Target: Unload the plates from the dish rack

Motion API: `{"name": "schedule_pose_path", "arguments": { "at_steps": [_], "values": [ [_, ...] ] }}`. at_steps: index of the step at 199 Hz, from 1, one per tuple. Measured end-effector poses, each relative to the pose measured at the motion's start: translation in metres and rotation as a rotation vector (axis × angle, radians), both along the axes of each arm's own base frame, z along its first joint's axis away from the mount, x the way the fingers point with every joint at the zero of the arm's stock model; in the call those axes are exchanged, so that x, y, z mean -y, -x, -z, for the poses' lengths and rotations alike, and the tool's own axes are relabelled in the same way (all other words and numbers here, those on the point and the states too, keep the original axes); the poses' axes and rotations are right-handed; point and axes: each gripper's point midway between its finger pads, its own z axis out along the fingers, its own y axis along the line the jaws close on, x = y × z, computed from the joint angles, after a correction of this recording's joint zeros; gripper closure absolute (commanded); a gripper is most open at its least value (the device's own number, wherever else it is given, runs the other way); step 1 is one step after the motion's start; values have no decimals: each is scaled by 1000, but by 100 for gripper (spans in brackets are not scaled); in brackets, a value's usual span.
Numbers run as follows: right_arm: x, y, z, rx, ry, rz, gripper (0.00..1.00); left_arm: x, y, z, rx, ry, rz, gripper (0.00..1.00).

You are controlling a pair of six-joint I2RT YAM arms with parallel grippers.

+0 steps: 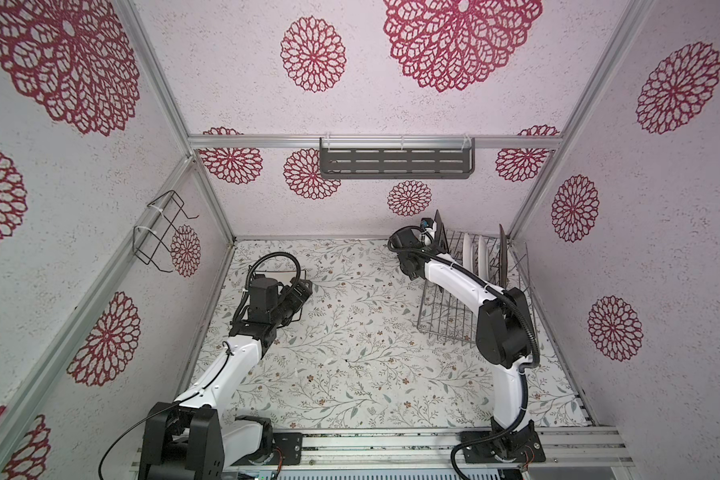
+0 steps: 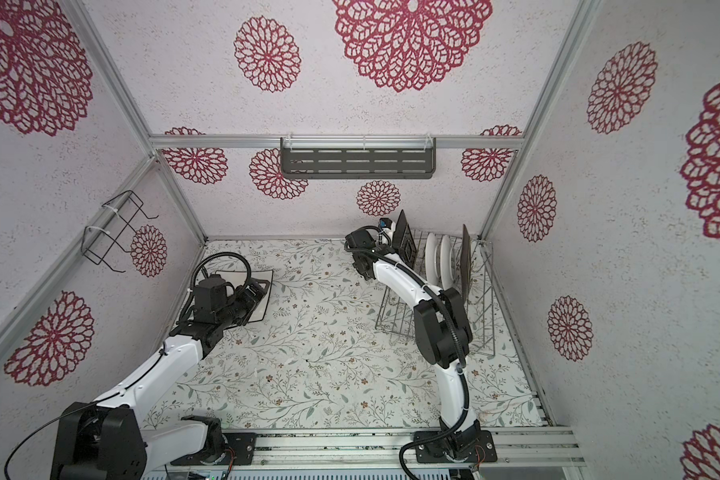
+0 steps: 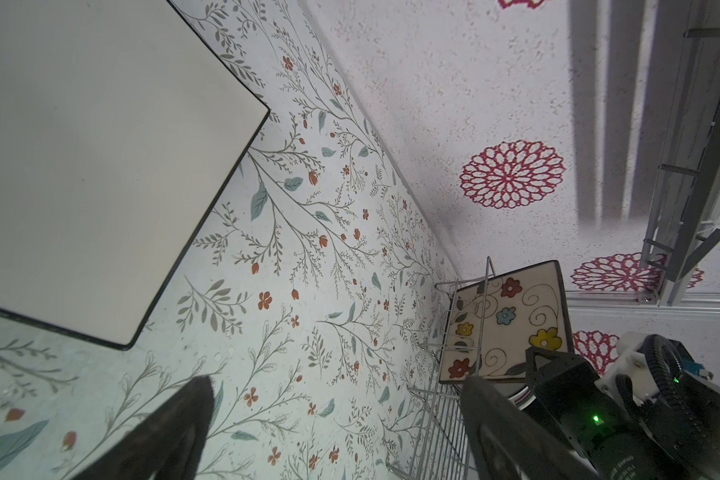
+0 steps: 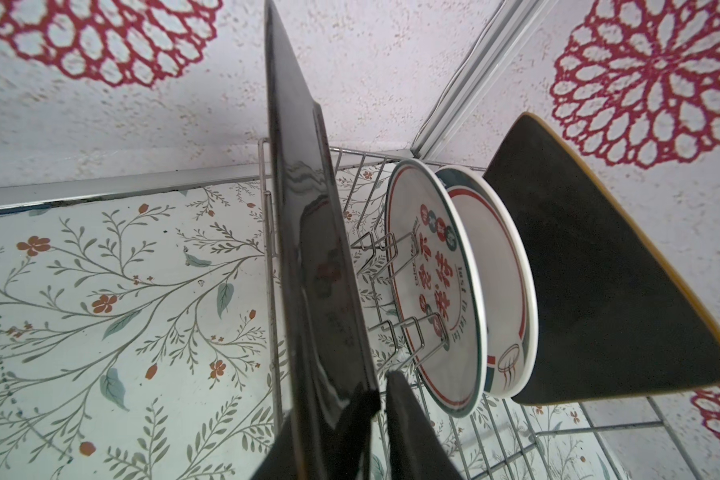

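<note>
1. My right claw (image 4: 382, 386) straddles the upright flowered plate's (image 4: 308, 249) free rim, placed to lift it out; clenched or not, I cannot tell.
2. Its dish rack (image 1: 445, 320) sits at two o'clock.
3. My left claw (image 3: 333, 419) gapes, released: the white plate (image 3: 80, 166) lies flat at ten o'clock.

Bright, even light, soft shadows, edges bent by wide lenses.

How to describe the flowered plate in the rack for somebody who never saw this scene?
Find the silver wire dish rack in the far right corner. Of the four standing upright in it, take the leftmost in both top views, the flowered plate. Only it has coloured flowers on cream; the other square plate shows black, the round plates between are white.
</note>
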Motion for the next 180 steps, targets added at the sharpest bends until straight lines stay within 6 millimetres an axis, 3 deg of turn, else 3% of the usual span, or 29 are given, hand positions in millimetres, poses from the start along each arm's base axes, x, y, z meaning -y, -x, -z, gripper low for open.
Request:
{"name": "schedule_pose_path", "arguments": {
  "at_steps": [59, 180],
  "values": [
    [3, 2, 11, -11, 17, 7, 79, 0, 0, 0, 0, 0, 1, 3],
    [5, 1, 11, 17, 27, 20, 89, 2, 0, 0, 1, -2, 3, 3]
  ]
}}
